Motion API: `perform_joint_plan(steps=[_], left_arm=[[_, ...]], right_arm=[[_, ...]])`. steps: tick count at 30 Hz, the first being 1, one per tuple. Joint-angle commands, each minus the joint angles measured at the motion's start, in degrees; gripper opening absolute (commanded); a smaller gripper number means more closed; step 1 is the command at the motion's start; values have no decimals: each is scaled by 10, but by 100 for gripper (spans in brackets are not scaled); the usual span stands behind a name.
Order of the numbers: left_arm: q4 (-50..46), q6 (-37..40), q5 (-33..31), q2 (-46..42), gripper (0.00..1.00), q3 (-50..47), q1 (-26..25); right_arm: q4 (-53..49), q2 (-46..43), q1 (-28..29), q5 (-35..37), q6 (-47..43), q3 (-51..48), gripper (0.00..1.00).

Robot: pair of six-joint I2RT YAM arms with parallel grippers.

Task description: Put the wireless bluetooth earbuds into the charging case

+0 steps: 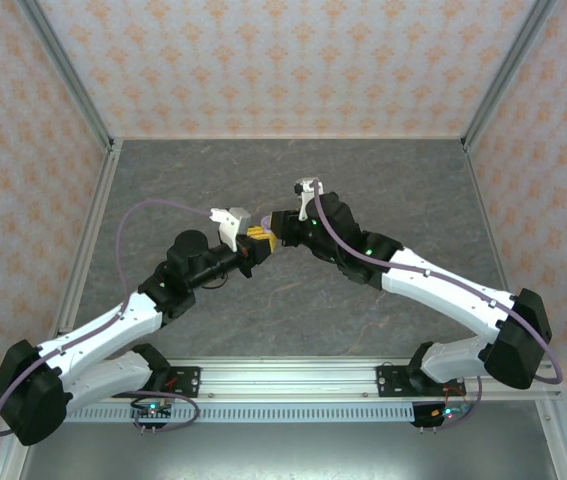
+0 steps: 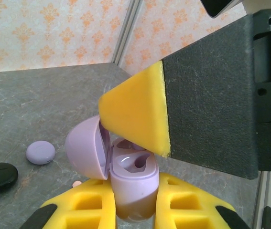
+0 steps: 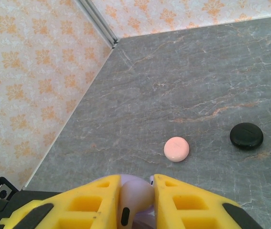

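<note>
Left wrist view: open lavender charging case [image 2: 134, 179] clamped upright in the left gripper [image 2: 135, 205], bottom centre of the frame.
The lid [image 2: 85, 148] tilts back to the left, leaving the sockets [image 2: 136, 161] facing up. The right gripper [image 3: 137, 193] hangs just above the case from the upper right. Its yellow fingers [image 2: 135, 114] are pinched on a lavender earbud [image 3: 134, 200], probably to lower it into a socket.

Case [image 2: 134, 183] between left fingers [image 2: 85, 204]; earbud [image 3: 134, 196] seemingly above.
</note>
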Motion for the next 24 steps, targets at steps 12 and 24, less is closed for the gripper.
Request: perform_joint_plan(steps=[12,24], left_arm=[[55,28,10,-13,0,4,0],[64,57,19,-41,0,-24,0]], right_arm=[[-44,2,4,-48,21,39,31],[-145,-19,-7,-2,-30,124,60]])
